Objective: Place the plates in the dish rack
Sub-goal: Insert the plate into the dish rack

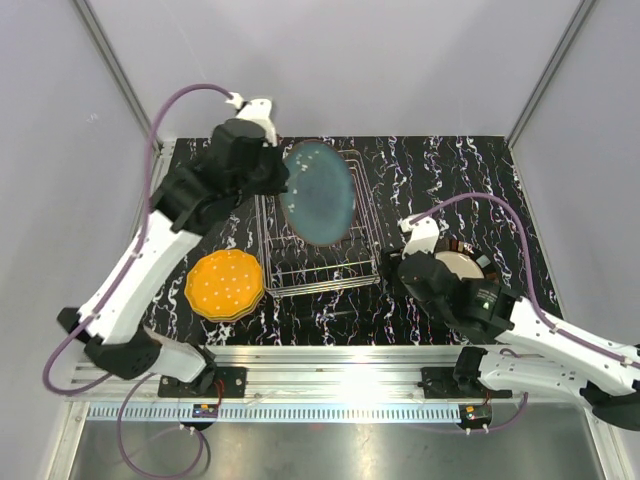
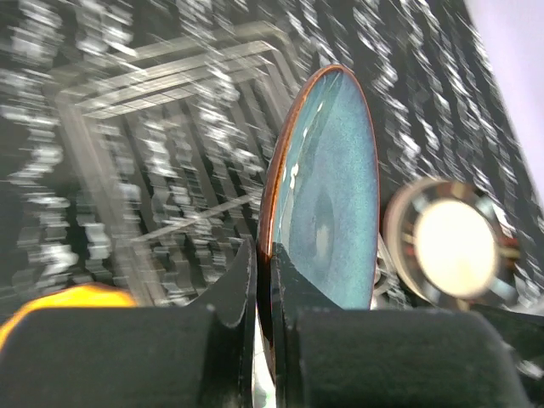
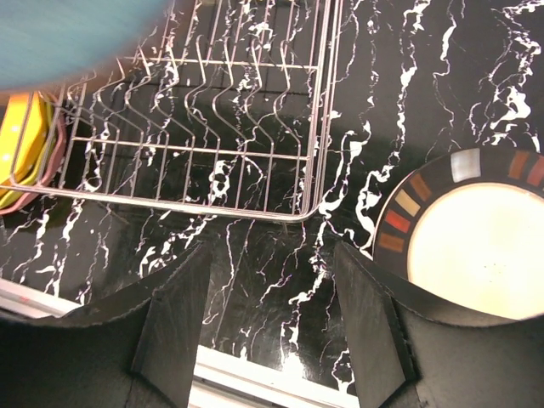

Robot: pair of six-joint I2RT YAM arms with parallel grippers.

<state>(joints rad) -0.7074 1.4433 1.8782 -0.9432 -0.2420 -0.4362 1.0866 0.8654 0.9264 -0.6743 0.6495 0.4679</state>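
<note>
Top: blue plate (image 1: 318, 193) held tilted over dish rack (image 1: 320, 272) by left gripper (image 1: 283, 185); orange dotted plate stack (image 1: 225, 285) on table, left of rack.
Left wrist: fingers (image 2: 229, 289) pinching blue plate's rim.
Right wrist: right gripper (image 3: 272, 297) spread, empty; cream plate (image 3: 476, 246) beside rack.

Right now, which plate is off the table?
The blue plate, held on edge by the left gripper over the dish rack; the orange stack and cream plate lie flat.

Left pincer (image 2: 263, 263) tight, right pincer (image 3: 272, 255) wide
</note>
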